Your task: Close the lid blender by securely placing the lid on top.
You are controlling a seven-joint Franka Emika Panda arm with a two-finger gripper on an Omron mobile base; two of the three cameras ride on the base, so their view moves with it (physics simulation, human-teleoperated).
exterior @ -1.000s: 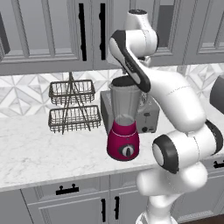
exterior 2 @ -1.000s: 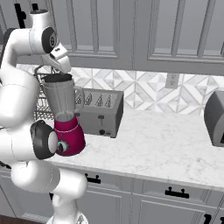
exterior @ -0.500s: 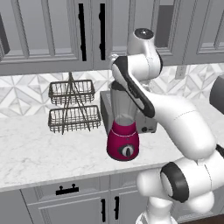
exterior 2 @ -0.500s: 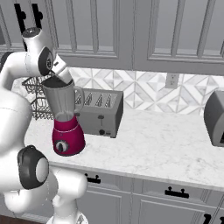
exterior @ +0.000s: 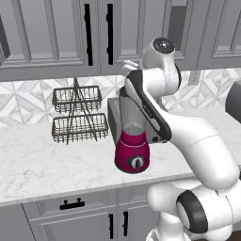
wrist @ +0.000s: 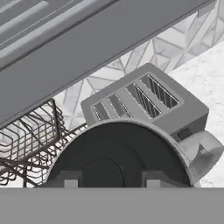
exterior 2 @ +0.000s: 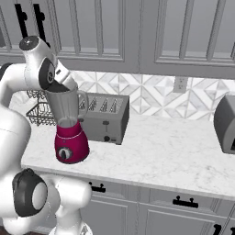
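Observation:
The blender (exterior: 133, 149) stands on the counter, a clear tapered jar (exterior 2: 67, 108) on a magenta base (exterior 2: 71, 147) with a round dial. The black lid (wrist: 116, 153) lies in the jar's mouth and fills its rim; it shows as a dark disc (exterior 2: 57, 86) at the jar's top in the right base view. My gripper (wrist: 113, 179) hangs right above the lid, open. Its two fingertips (wrist: 72, 179) stand apart on either side of the lid's raised centre. The jar's handle (wrist: 201, 153) sticks out to the right. My forearm hides the jar's top in the left base view.
A boxy silver toaster (exterior 2: 103, 117) stands just behind and right of the blender. A two-tier wire basket (exterior: 77, 115) sits to its left. Upper cabinets (exterior 2: 137, 32) hang close overhead. Another grey appliance (exterior 2: 226, 124) is at the far right.
The arm's upper links have sunk lower, while the hand stays over the jar's mouth. The blender and the lid have kept their place.

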